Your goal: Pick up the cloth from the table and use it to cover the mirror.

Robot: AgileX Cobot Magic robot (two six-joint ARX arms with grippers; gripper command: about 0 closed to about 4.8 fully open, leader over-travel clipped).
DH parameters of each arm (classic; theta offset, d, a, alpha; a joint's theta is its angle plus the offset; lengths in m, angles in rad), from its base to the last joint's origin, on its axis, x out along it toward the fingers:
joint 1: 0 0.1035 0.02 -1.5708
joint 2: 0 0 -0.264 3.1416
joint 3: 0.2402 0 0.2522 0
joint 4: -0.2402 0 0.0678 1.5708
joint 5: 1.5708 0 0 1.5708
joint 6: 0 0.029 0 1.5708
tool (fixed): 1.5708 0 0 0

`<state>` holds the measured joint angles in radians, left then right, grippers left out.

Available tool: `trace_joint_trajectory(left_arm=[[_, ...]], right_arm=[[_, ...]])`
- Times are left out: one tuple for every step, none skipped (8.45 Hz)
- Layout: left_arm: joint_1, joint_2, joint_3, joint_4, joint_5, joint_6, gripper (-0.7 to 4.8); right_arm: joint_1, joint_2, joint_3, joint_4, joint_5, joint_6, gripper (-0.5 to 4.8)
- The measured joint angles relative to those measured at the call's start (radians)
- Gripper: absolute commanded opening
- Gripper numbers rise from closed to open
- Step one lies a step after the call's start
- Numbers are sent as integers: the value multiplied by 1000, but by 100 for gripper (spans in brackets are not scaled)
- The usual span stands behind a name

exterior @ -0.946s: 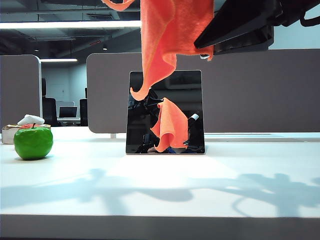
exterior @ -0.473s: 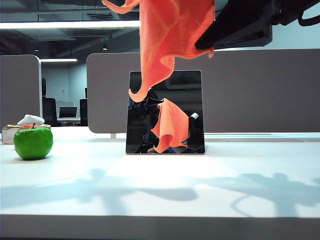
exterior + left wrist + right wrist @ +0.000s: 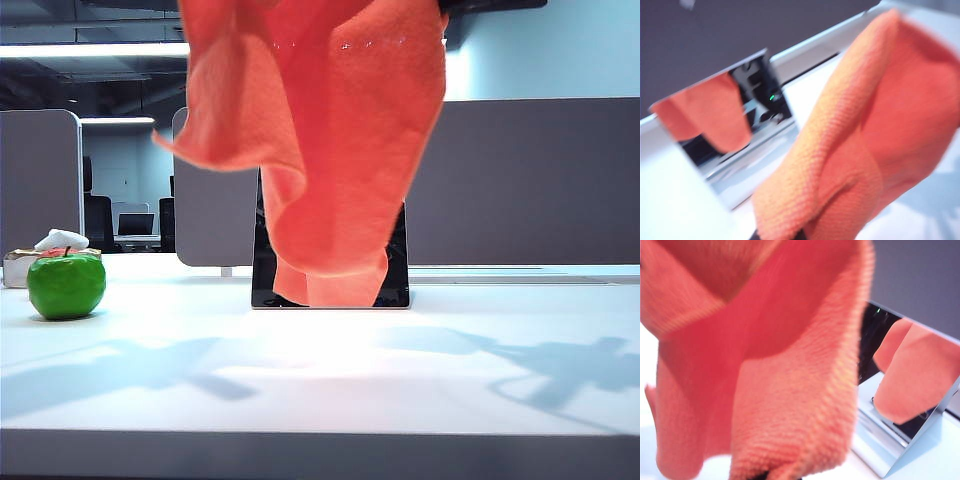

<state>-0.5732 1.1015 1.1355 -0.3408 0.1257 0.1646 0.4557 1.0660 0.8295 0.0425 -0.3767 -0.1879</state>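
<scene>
While aloft, cloth (image 3: 330, 150) before mirror (image 3: 398, 270)

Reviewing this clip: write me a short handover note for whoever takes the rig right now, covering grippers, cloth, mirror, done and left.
Left gripper: hidden behind the cloth in its wrist view; shut, apparently holding the cloth.
Right gripper: likewise hidden behind the cloth; shut, apparently holding it.
The cloth is off the table, hanging spread in front of the mirror in the exterior view, hiding most of its face. Both wrist views show it apart from the mirror, not draped on it.
Green apple stands off to the left, uninvolved.
Done: pickup and lift.
Left: carry the cloth over the mirror's top edge, lower, release.
</scene>
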Motion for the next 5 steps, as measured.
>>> trace_joint_trajectory(left_arm=[[0,0,0,-84,-159,0,-6],[0,0,0,-92,-171,1,-6],[1,1,0,-102,-187,1,-6],[0,1,0,-106,-190,1,-6],[0,2,0,-110,-227,3,-6]], right_arm=[[0,-47,0,31,34,-4,-8],[0,-52,0,32,39,-4,-8],[0,-60,0,38,41,-4,-8],[0,-67,0,39,41,-4,-8],[0,-110,0,49,42,-4,-8]])
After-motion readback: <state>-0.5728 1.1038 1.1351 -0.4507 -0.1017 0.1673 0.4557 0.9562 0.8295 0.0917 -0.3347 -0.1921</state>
